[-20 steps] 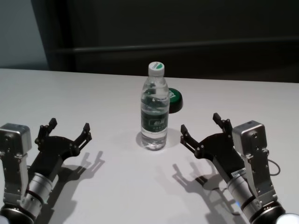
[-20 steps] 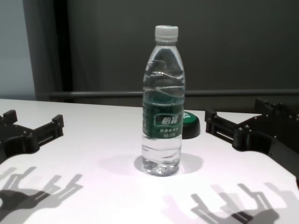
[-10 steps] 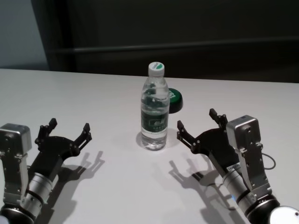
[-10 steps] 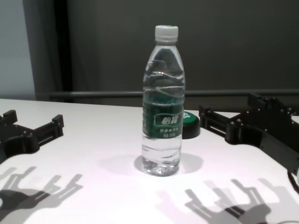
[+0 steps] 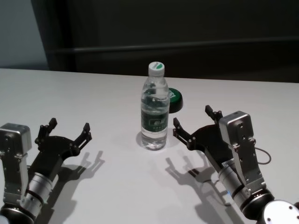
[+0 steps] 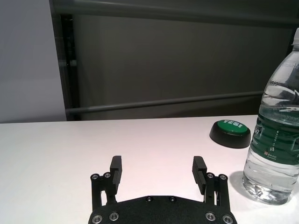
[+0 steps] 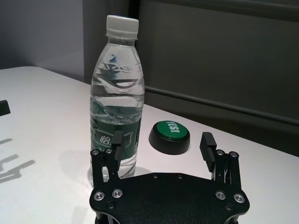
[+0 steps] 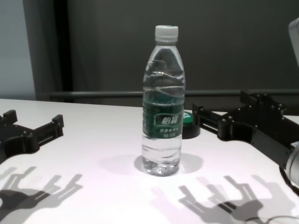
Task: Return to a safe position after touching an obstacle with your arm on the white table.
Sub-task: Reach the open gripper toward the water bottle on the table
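The obstacle, a tall clear water bottle (image 5: 154, 112) with a white cap and dark green label, stands upright mid-table on the white table (image 5: 93, 93). It also shows in the chest view (image 8: 162, 102), the left wrist view (image 6: 275, 140) and the right wrist view (image 7: 117, 107). My right gripper (image 5: 192, 116) is open and empty, hovering just right of the bottle; one finger (image 7: 117, 142) is close beside the bottle's lower part. I cannot tell whether it touches. My left gripper (image 5: 69, 124) is open and empty, well left of the bottle.
A low round black-and-green disc (image 5: 174, 99) sits just behind and right of the bottle, beyond my right gripper's fingers (image 7: 170, 135). A dark wall with a rail runs behind the table's far edge.
My right gripper has moved left and forward, closer to the bottle. The bottle has stayed upright in place. The left arm has not moved.
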